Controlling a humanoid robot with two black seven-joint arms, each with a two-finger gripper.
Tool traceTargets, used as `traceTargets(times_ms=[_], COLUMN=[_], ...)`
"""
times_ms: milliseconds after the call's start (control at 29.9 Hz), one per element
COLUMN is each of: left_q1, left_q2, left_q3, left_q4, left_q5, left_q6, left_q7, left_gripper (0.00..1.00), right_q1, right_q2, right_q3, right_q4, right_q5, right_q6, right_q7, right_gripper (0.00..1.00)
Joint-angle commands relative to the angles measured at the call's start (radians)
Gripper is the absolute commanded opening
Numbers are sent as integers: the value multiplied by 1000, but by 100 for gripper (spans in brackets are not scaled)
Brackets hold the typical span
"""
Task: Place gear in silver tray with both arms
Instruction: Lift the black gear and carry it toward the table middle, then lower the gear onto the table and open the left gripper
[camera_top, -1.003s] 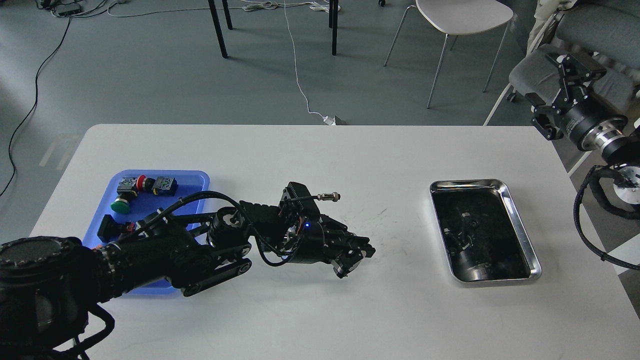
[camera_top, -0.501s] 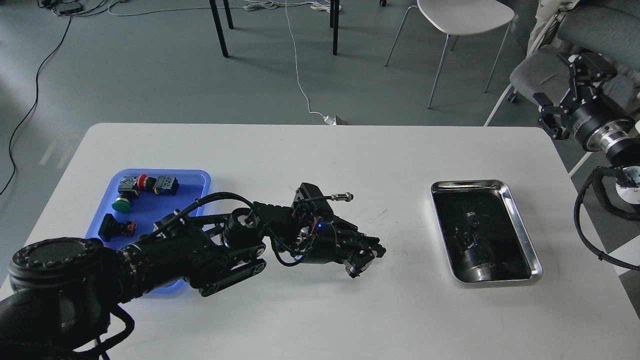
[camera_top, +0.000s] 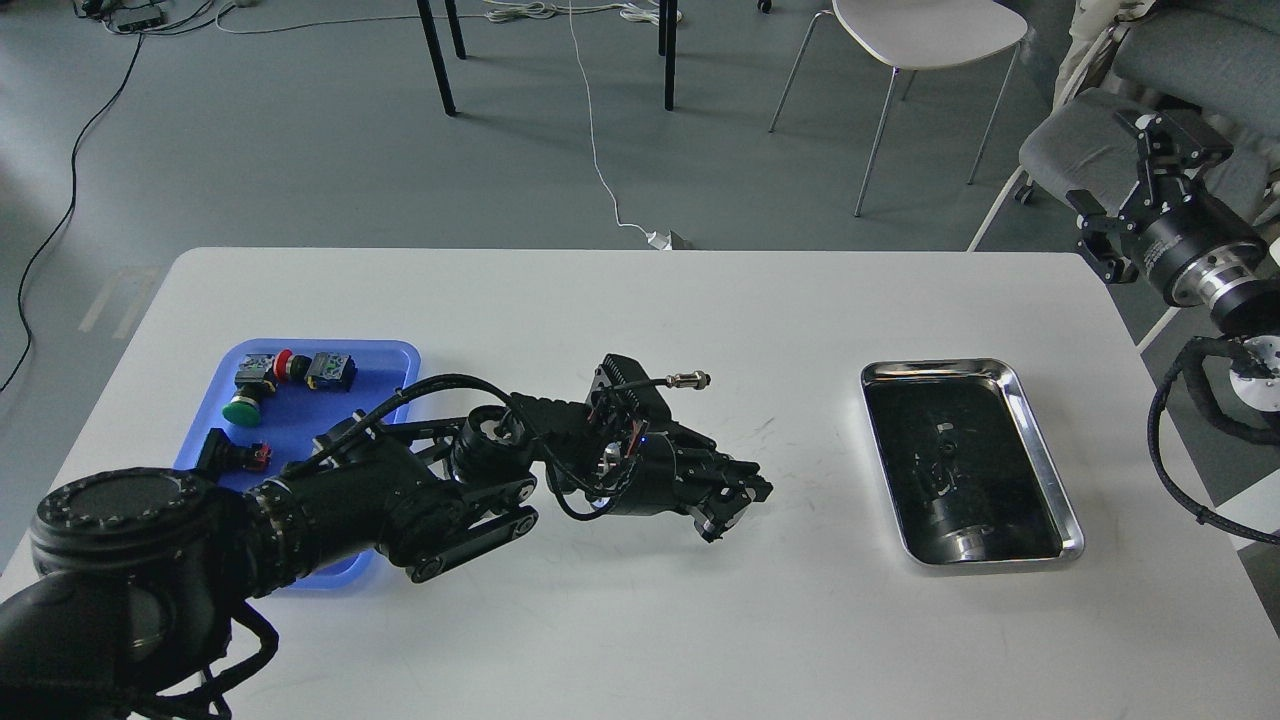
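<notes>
1. The silver tray (camera_top: 1040, 470) sits on the worktop (camera_top: 640, 620) to the right.
2. The left gripper (camera_top: 735, 500) hovers mid-worktop; its fingers' state is unclear.
3. The right gripper (camera_top: 1140, 190) is raised beyond the worktop's right corner, fingers apart.
4. A blue tray (camera_top: 395, 355) of switches lies behind the left arm.

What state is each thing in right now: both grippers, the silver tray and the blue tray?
left gripper: low over the table, fingers too dark to tell apart
right gripper: raised off the table's right edge, fingers spread, empty
silver tray: flat, no part visible inside
blue tray: holds switch parts
</notes>
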Motion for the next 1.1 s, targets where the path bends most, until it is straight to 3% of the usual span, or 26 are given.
traceTargets(times_ms=[0, 1069], left_q1=[-2, -30], left_q2=[0, 0], left_q3=[0, -3], left_q4=[16, 39], left_q5=[-13, -182], left_q6=[0, 9], left_q7=[0, 0], left_gripper=[9, 10], right_q1=[-2, -23], right_q2=[0, 14], right_q3=[-6, -15], right_q4=[0, -32], right_q5=[-2, -3], right_q6=[2, 12], right_q7=[0, 3], right_gripper=[89, 91])
